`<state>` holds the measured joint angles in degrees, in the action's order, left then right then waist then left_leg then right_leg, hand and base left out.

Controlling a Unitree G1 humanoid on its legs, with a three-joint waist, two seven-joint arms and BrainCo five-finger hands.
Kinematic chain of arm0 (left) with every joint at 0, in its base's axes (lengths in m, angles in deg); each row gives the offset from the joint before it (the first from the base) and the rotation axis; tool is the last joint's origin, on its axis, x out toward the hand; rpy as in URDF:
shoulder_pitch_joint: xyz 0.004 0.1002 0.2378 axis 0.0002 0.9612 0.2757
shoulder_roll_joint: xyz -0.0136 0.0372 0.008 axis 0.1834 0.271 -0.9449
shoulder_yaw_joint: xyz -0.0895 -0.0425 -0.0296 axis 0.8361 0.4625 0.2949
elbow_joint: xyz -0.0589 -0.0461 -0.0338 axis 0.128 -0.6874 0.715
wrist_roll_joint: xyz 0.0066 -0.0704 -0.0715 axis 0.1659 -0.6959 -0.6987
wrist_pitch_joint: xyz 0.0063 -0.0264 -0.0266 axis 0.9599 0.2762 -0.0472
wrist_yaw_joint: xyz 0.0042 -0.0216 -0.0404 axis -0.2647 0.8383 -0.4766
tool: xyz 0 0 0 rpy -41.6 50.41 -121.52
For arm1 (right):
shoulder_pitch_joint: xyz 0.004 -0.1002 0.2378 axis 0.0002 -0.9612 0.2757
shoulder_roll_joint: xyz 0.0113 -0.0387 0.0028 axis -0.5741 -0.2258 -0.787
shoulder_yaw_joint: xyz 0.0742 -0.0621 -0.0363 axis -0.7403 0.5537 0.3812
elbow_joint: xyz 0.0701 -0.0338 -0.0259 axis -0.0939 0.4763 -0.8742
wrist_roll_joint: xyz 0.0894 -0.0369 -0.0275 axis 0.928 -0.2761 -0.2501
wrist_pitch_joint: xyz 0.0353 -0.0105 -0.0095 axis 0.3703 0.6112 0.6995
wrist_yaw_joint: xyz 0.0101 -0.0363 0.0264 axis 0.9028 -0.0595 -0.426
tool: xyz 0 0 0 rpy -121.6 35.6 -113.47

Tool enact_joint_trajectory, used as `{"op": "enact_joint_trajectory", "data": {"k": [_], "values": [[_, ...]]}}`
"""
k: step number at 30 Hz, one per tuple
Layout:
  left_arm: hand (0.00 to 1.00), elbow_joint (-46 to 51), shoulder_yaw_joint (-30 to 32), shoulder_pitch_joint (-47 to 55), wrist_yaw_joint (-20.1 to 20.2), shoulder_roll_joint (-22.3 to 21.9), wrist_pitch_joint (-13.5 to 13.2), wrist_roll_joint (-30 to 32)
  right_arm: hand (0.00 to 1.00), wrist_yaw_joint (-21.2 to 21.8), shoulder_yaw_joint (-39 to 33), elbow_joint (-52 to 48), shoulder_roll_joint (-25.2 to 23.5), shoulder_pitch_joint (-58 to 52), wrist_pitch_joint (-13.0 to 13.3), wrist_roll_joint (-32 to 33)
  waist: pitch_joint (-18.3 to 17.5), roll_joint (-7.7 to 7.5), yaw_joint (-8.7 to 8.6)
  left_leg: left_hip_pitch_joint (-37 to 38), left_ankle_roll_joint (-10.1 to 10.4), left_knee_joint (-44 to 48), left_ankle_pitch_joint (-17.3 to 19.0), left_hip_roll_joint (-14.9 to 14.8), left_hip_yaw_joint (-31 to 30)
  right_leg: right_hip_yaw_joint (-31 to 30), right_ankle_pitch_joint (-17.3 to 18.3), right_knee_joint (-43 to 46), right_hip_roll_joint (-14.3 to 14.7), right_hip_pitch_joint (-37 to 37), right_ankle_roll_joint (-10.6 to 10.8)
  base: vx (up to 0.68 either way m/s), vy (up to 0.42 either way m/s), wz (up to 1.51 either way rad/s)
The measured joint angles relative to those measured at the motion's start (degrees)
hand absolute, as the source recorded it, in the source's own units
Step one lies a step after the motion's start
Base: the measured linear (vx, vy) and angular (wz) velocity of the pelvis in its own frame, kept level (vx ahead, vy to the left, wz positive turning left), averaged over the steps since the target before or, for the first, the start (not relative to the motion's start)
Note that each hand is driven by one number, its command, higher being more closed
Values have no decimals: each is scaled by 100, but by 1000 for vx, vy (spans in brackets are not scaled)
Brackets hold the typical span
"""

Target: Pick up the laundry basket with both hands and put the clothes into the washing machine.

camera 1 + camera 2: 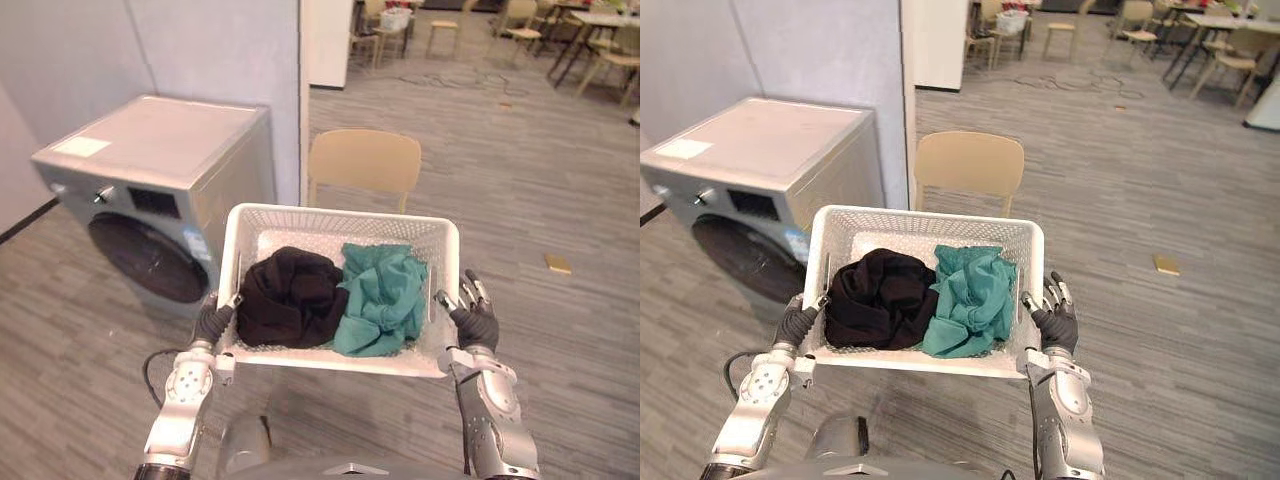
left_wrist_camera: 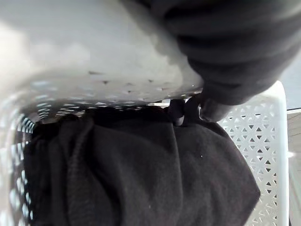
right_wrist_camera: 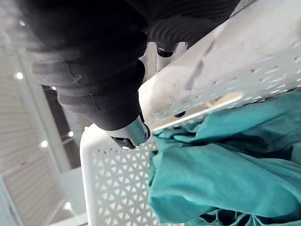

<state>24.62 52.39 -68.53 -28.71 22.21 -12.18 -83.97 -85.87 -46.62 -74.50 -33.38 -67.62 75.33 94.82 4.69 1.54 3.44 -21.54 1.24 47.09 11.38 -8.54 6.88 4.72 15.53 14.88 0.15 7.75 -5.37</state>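
Grey plank floor (image 1: 520, 200) all round, with café-style tables and chairs (image 1: 590, 40) way off at 1 o'clock and a tan chair (image 1: 365, 160) parked dead ahead at 12, just past the load. So the robot's got the white basket (image 1: 345, 213) up off the floor in front of its chest, long side running 9 to 3. The black garment (image 1: 290, 295) is heaped in the 9 o'clock half and the teal garment (image 1: 385, 295) in the 3 o'clock half, the two touching in the middle. Left hand (image 1: 212, 325) is clamped on the 9 o'clock end, and up close a dark-tipped digit hooks over the rim right above the black heap. Right hand (image 1: 478, 322) grips the 3 o'clock end with its thumb (image 3: 129, 132) curled over the rim by the teal cloth, fingers standing up along the outside wall. The bit that matters: the washing machine (image 1: 160, 150) sits off at about 10 o'clock from the basket, against the wall, so the left hand's end is the nearer one. Its round dark door (image 1: 150, 262) looks closed to me, and it faces roughly 7 o'clock rather than square at the robot. My guess is the whole rig has to swing left toward 10, and with both hands busy the door is going to be the awkward part.
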Motion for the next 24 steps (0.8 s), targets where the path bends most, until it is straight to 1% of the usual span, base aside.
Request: {"op": "enact_joint_trajectory", "data": {"k": [1,2,3,4,5,6,7,8,9,10,11,12,13,14,15,16,17,18,19,20,21,22,23,24], "values": [[100,26,-3,51,7,-24,-1,4,100,13,28,127,50,28,13,1,-87,82,53,194,286,-1284,-188,187,-91,-206,152,141,-46,12,138,614,270,-112],[100,134,-9,162,6,-76,-3,29,100,33,89,281,201,125,2,-8,-87,295,145,377,240,-2188,-729,213,-262,-495,497,689,45,-43,375,635,315,-133],[100,58,76,178,-23,13,10,59,100,66,146,688,73,342,-35,-18,-81,134,147,430,-86,-1618,-428,346,-164,-753,746,1747,-151,-330,557,632,308,-104],[100,29,85,163,-39,51,21,66,100,67,164,788,22,375,-37,-22,-75,85,127,475,-139,-1479,-220,382,-91,-764,644,2365,-222,-547,756,689,332,-78],[100,24,108,164,-45,207,27,129,100,73,235,1061,-50,495,-37,-41,25,-109,133,806,-192,-1447,95,405,251,-889,228,3611,-469,-1101,1734,546,223,-66],[100,4,113,175,-52,387,55,128,100,124,310,1323,-109,591,-66,-81,132,-196,135,1233,-252,-1563,257,455,397,-657,-12,4443,-776,-1392,1992,622,242,-63],[100,4,112,173,-52,418,91,136,100,137,319,1361,-159,555,-122,-97,129,-216,83,1539,-292,-1776,277,519,421,-154,-84,4814,-1096,-1549,1727,396,125,-31],[100,4,112,174,-52,417,96,156,100,138,318,1361,-169,531,-148,-136,131,-195,39,1725,-301,-1934,274,525,434,171,-99,4934,-1267,-1609,1449,454,129,1],[100,14,112,173,-52,417,85,159,100,190,322,1361,-155,492,-155,-138,100,-137,-18,2026,-311,-2224,266,497,439,710,-65,4939,-1517,-1740,1041,417,88,0],[100,75,116,150,-52,421,82,159,100,246,317,1358,-134,498,-154,-147,82,-130,-41,2213,-309,-2418,265,456,450,914,-21,4720,-1639,-1897,900,392,64,-1],[100,124,115,148,-51,420,82,159,100,264,317,1359,-117,499,-154,-154,83,-127,-54,2275,-309,-2466,265,426,451,929,-17,4537,-1660,-1964,877,359,-3,2],[100,175,113,150,-48,419,82,159,100,276,316,1359,-101,494,-156,-168,83,-117,-80,2369,-306,-2519,266,359,446,876,-12,4107,-1697,-2076,806,404,-104,6],[100,192,117,150,-48,420,82,159,100,301,317,1359,-96,497,-156,-181,80,-105,-108,2427,-251,-2543,287,278,411,710,-36,3604,-1691,-2172,777,395,-148,5],[100,196,121,151,-48,419,82,159,100,331,316,1360,-90,496,-157,-182,89,-89,-114,2451,-195,-2537,309,227,399,584,-62,3350,-1679,-2221,765,388,-228,-1],[100,196,122,152,-48,419,82,158,100,390,316,1360,-57,493,-158,-181,94,-75,-123,2507,-13,-2499,411,107,352,229,-177,2897,-1631,-2339,770,304,-280,-5],[100,195,131,152,-48,419,82,157,100,422,317,1360,-55,483,-158,-181,97,-70,-150,2560,214,-2455,544,-17,214,-170,-353,2501,-1509,-2448,814,304,-307,-2],[100,195,132,151,-48,420,82,157,100,443,318,1360,-61,456,-158,-181,95,-74,-177,2574,332,-2407,613,-89,137,-393,-467,2273,-1417,-2479,875,626,-848,44],[100,5,-34,132,-38,299,80,160,100,469,365,1443,85,147,-163,-178,-139,47,-285,2649,1052,-2358,898,-724,-314,-450,-1112,814,-931,-1968,1663,588,-868,57],[100,-26,-105,146,-35,180,85,169,100,469,368,1453,316,132,-164,-177,-145,243,-335,2636,1188,-2446,674,-946,-388,-274,-1082,840,-748,-1963,1526,596,-940,59],[100,-27,-190,157,-34,142,90,170,100,466,367,1478,399,118,-168,-177,-148,264,-324,2636,1144,-2547,337,-967,-380,-225,-1007,947,-710,-1974,1399,172,-369,19],[100,-27,-208,163,-35,136,89,170,100,463,366,1476,404,118,-167,-177,-134,240,-319,2624,1106,-2553,185,-982,-376,-195,-981,974,-700,-1962,1353,128,-351,18],[100,-27,-201,143,-35,153,88,170,100,465,370,1459,389,122,-159,-174,-101,183,-324,2548,879,-2458,-61,-1030,-345,-46,-920,972,-669,-1885,1247,88,-349,32],[100,-28,-201,95,-37,160,88,170,100,465,369,1457,372,114,-160,-173,-82,168,-352,2426,561,-2275,-245,-1071,-236,92,-868,916,-646,-1772,1165,83,-403,66],[100,-40,-206,7,-35,207,88,181,100,465,368,1437,334,64,-161,-138,4,28,-365,2131,181,-1837,-419,-1194,59,251,-783,626,-643,-1520,1023,42,-316,73]]}}
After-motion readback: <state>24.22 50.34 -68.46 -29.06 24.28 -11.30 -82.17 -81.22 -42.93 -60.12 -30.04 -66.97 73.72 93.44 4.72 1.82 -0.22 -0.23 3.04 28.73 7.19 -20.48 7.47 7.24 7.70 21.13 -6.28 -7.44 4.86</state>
